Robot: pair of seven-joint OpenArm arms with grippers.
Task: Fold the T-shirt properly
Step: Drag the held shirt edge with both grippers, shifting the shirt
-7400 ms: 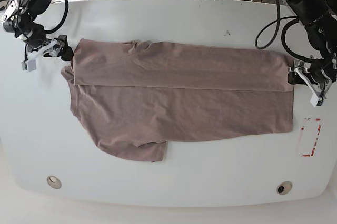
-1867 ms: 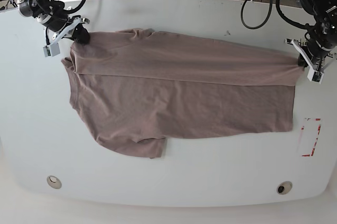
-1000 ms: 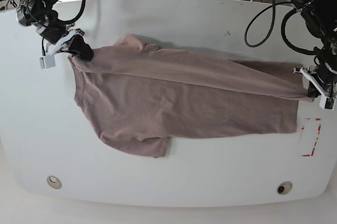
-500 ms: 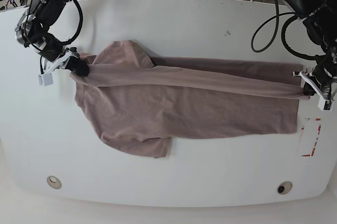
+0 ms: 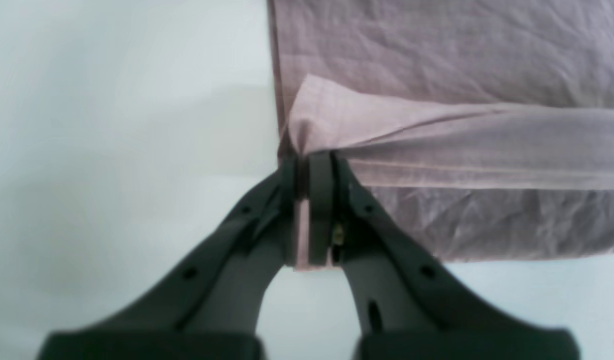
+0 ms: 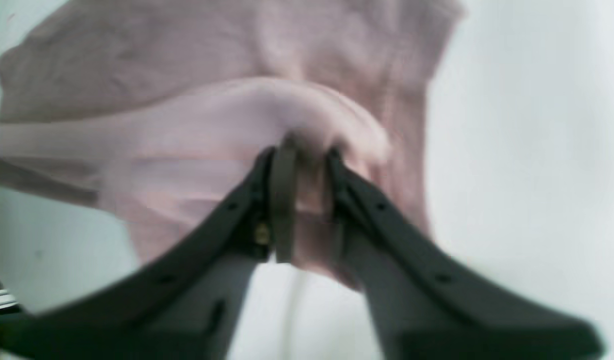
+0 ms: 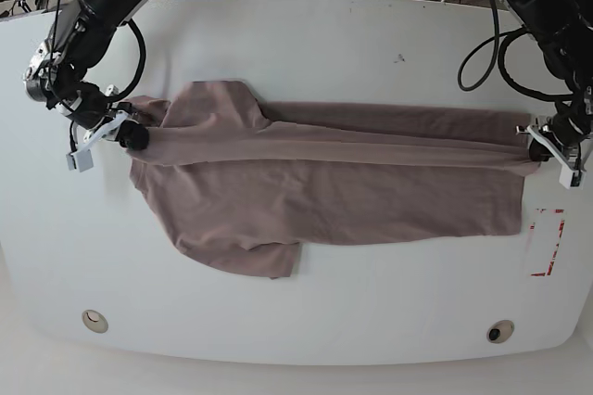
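T-shirt (image 7: 324, 182) edge pinched between both arms' fingers (image 5: 321, 180), seemingly.

no readable text or numbers, red-marked label (image 7: 545, 242) on table too small to read

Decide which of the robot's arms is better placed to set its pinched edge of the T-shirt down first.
Probably the right gripper: its jaws look slightly parted around the T-shirt by the collar. The left gripper is clamped tight on the hem corner.
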